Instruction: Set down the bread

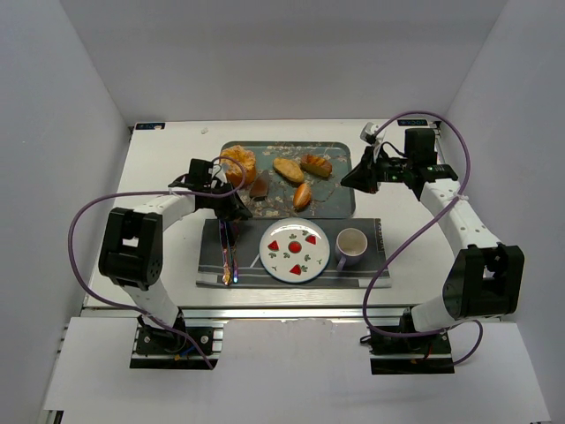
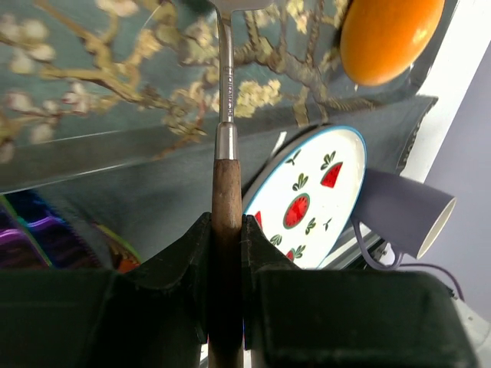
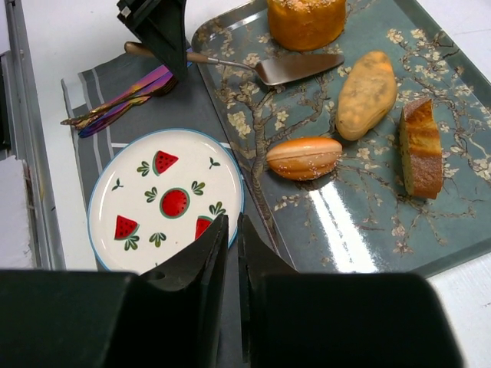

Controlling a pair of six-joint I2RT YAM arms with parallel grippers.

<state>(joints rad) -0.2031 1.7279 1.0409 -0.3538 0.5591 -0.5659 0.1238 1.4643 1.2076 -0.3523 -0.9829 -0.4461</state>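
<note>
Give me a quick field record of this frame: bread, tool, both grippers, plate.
bread: bread sits on the tray, not on the plate
tool: spatula, blade lying on the tray just beside the bread
left gripper: left gripper shut on the spatula's wooden handle
right gripper: right gripper shut, holding nothing
plate: plate empty, in front of the tray
other: two small rolls on the tray

The tray (image 3: 360, 222) has a glossy printed surface. On the tray, the bread (image 3: 305, 19) has a rough, crusty top, and the split roll (image 3: 304, 157) is smooth and shiny. The cake server (image 3: 295, 69) has a metal blade and a wooden handle. Beside the tray, the placemat (image 3: 196, 107) is matt cloth and the cutlery (image 3: 123, 103) is iridescent metal.
</note>
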